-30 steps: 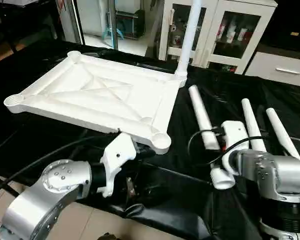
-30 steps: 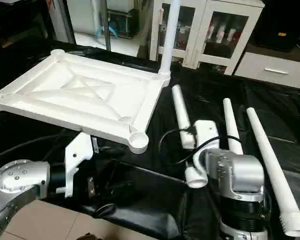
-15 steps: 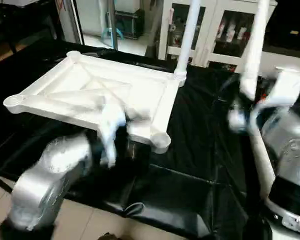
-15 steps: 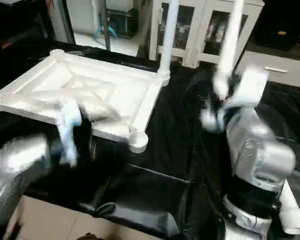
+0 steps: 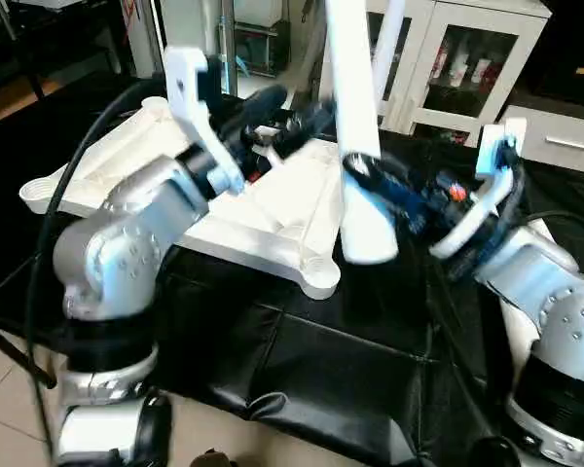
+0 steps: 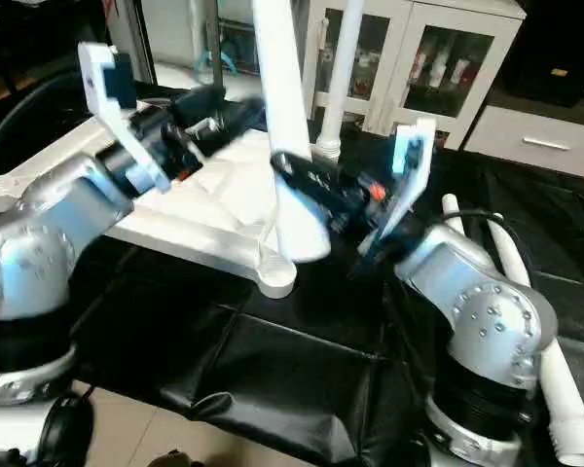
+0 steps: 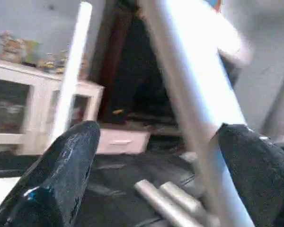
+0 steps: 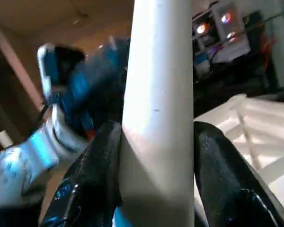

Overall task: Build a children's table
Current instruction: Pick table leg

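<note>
The children's table top (image 5: pixel 294 199) lies underside up on the black cover, ribs and round corner sockets showing. One white leg (image 5: pixel 387 44) stands upright in its far right socket. My right gripper (image 5: pixel 368 177) is shut on another leg (image 5: pixel 350 88), held nearly upright with its wide end hanging just above the top's right rim. In the right wrist view the fingers (image 8: pixel 98 165) clamp the tube (image 8: pixel 156 85) from both sides. My left gripper (image 5: pixel 292 115) hovers open over the top, beside that leg; the tube (image 7: pixel 194 94) stands just beyond its spread fingers (image 7: pixel 64 175).
Two loose legs (image 6: pixel 511 258) lie on the black-covered work table (image 6: pixel 273 360) behind my right arm, one reaching the front right edge (image 6: pixel 569 409). White glass-door cabinets (image 6: pixel 438 68) stand behind. The work table's front edge drops to a tiled floor (image 5: pixel 10 379).
My right gripper has lifted a leg off the cover and swung it upright beside the top. My left arm has risen from low over the front edge to above the top.
</note>
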Robot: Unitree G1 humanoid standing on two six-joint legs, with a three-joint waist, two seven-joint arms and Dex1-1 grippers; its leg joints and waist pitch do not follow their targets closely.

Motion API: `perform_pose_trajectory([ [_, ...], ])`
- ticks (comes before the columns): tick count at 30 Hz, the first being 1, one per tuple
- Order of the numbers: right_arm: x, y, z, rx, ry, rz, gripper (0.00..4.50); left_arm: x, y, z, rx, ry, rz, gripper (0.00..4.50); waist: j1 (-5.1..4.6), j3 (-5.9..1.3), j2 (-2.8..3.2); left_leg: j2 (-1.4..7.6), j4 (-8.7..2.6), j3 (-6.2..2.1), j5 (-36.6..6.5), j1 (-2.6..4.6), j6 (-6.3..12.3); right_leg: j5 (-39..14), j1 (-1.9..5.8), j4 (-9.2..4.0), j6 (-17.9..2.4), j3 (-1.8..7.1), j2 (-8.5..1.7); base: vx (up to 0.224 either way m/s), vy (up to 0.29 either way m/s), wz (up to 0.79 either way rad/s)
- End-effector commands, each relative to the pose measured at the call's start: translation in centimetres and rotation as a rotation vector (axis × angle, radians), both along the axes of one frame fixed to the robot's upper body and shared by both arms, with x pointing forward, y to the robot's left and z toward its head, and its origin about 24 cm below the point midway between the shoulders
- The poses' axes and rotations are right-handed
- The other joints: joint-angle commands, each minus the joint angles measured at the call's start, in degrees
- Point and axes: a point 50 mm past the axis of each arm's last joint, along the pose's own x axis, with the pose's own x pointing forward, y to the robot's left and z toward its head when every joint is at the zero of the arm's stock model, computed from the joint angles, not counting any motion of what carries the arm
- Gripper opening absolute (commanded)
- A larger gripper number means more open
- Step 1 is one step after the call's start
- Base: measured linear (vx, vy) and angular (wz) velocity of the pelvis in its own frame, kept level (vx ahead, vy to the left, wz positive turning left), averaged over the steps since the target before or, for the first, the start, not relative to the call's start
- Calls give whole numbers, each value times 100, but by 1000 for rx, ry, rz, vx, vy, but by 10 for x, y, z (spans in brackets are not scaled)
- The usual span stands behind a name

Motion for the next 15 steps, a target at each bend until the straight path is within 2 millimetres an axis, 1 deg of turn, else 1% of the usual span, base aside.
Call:
perform_pose_trajectory([
  [1, -2, 3, 2, 9, -16, 51, 185, -1, -4, 9, -66, 14, -61, 450, 22, -359, -23, 22, -382, 16, -700, 68, -258, -648, 274, -394, -856, 169, -256, 0, 0, 0],
  [5, -4, 3, 2, 21, -12, 80, 185, -1, -6, 14, -120, 34, -104, 450, 24, -351, -38, 29, -389, 8, -665, 54, -216, -711, 275, -412, -787, 165, -255, 0, 0, 0],
  [7, -5, 2, 2, 26, -10, 91, 184, -1, -7, 13, -124, 51, -123, 450, 29, -353, -23, 27, -390, 7, -654, 55, -213, -755, 273, -424, -749, 162, -251, 0, 0, 0],
  [8, -6, 2, 1, 31, -6, 101, 184, 0, -9, 13, -134, 81, -154, 450, 32, -356, 0, 29, -390, 1, -652, 57, -220, -747, 272, -418, -733, 162, -251, 0, 0, 0],
  [9, -6, 1, 1, 31, -6, 102, 184, 0, -10, 13, -135, 85, -158, 450, 34, -355, -15, 25, -385, 6, -651, 62, -234, -729, 274, -422, -727, 163, -248, 0, 0, 0],
  [10, -7, 1, 0, 30, -6, 106, 184, 0, -10, 13, -135, 96, -166, 450, 42, -355, -1, 26, -389, 3, -677, 61, -251, -748, 272, -429, -726, 161, -249, 0, 0, 0],
  [11, -7, 1, -1, 24, -7, 110, 184, 0, -10, 13, -135, 104, -172, 450, 42, -358, -6, 28, -389, 4, -677, 62, -250, -737, 272, -429, -719, 161, -246, 0, 0, 0],
  [12, -8, 1, -1, 16, -8, 113, 184, -1, -10, 13, -140, 111, -180, 450, 42, -356, 14, 33, -397, -6, -671, 56, -270, -702, 276, -421, -721, 157, -247, 0, 0, 0],
  [15, -10, 3, -4, -6, -5, 125, 184, -2, -11, 12, -142, 118, -190, 450, 44, -351, -1, 32, -403, -3, -716, 51, -283, -715, 280, -434, -720, 157, -249, 0, 0, 0],
])
